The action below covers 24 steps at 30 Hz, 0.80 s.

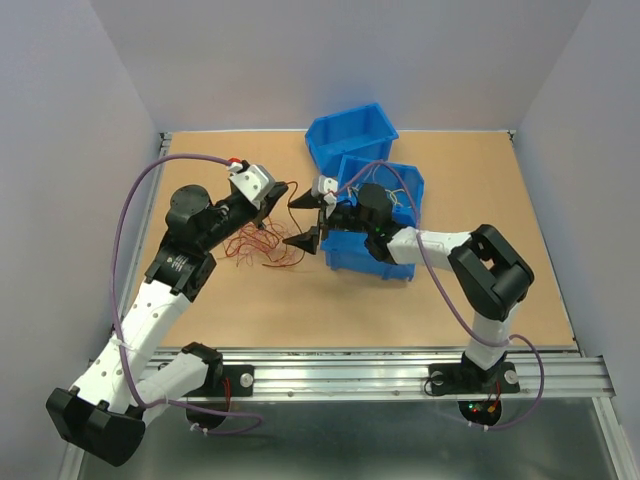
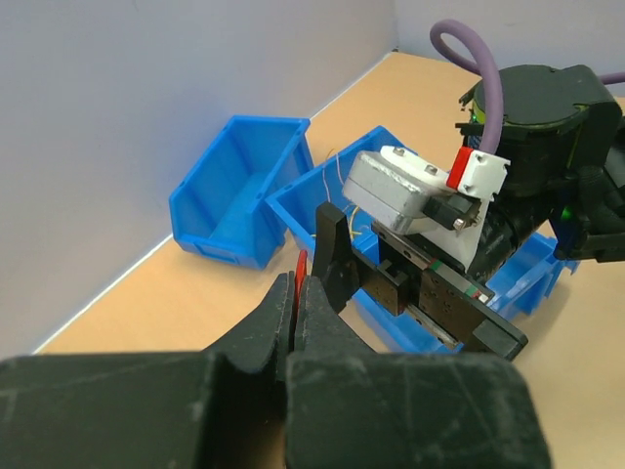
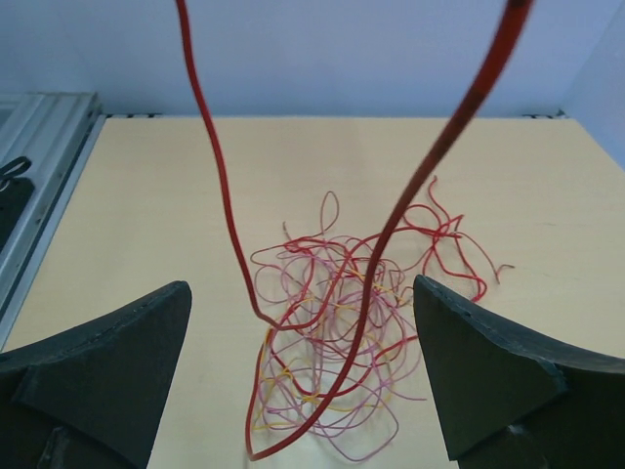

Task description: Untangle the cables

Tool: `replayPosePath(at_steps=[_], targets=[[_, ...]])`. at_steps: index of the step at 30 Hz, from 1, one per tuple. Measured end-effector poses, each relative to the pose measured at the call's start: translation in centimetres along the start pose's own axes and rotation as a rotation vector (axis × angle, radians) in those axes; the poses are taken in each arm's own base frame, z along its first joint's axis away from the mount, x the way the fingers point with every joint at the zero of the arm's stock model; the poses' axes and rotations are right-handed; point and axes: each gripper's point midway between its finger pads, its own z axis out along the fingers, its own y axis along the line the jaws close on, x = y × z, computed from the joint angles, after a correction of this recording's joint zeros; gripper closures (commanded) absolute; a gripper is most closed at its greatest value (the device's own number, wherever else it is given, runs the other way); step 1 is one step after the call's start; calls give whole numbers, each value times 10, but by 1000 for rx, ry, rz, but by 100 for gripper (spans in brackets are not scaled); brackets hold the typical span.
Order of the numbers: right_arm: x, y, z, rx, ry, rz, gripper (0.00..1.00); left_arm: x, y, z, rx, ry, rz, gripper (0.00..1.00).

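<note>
Thin red, orange and yellow cables [image 3: 332, 342] lie tangled centre-frame. Left gripper [image 2: 299, 293] pinches a red strand [image 2: 301, 262]; right gripper [image 3: 302, 286] gapes wide.

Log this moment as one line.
left hand: shut on red wire | right hand: open, facing the hanging wire | wire pile: tangled on table

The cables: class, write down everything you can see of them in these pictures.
The cables are hair-thin, limp wires in red, pinkish and yellow. They are heaped in one loose, looping tangle on the tan table, left of the blue bins. One red wire rises out of the heap in what looks like a long loop. The left claw is shut on it, and its two strands hang between the fingers of the open right claw, apparently without touching them.
</note>
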Motion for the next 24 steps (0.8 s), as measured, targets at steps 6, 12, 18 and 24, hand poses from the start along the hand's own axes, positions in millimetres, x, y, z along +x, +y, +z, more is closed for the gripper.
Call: replayPosePath(at_steps=[6,12,18,24], targets=[[6,13,8,-101,11,28,0,0,-1,0,7,-1,0,100],[8,23,29,-123,12,-1,2,1,4,0,-26,6,-5,100],[30,29,52,-104,44,-15,8,2,31,-5,-163,11,-40,100],[45,30,62,-79,73,-17,25,3,64,-14,-305,1,-97,100]])
